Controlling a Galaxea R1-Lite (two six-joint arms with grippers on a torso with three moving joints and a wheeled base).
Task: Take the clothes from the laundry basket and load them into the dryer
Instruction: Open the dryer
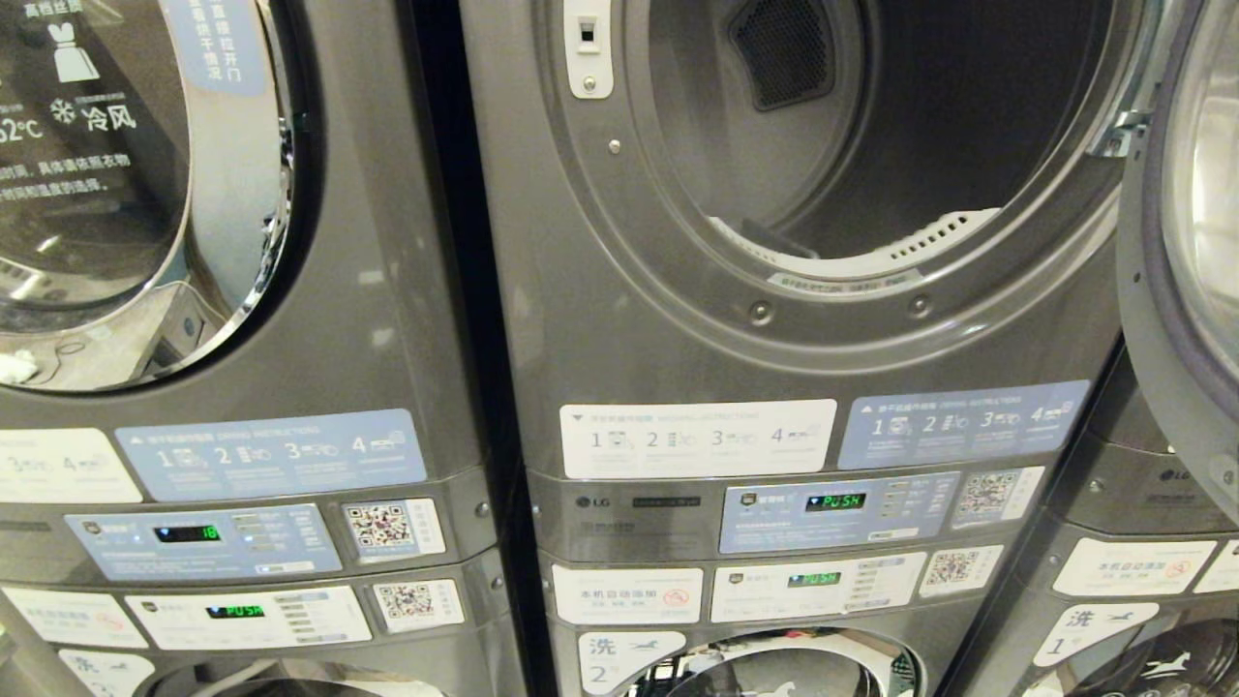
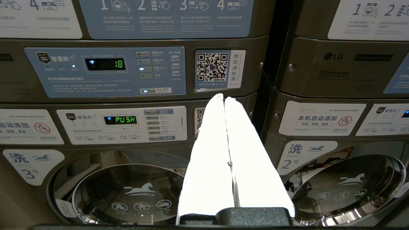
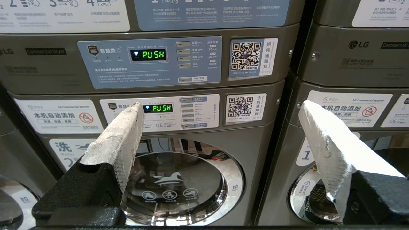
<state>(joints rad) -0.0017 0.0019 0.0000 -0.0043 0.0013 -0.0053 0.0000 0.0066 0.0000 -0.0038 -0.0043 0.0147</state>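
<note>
The dryer (image 1: 619, 319) fills the middle of the head view. Its round door (image 1: 1186, 242) is swung open to the right, and the grey drum behind it looks dark inside. No clothes can be made out there, and the laundry basket is out of view. Neither arm shows in the head view. In the left wrist view my left gripper (image 2: 224, 98) is shut, white fingers pressed together with nothing between them, pointing at the control panels. In the right wrist view my right gripper (image 3: 220, 105) is open and empty, facing the washer door (image 3: 172, 185) below the dryer's panel (image 3: 148, 62).
To the left stands a like grey dryer with its door (image 1: 116, 174) shut and its display reading 18. Washers with horse emblems sit under each dryer. A third stack stands at the right, partly behind the open door.
</note>
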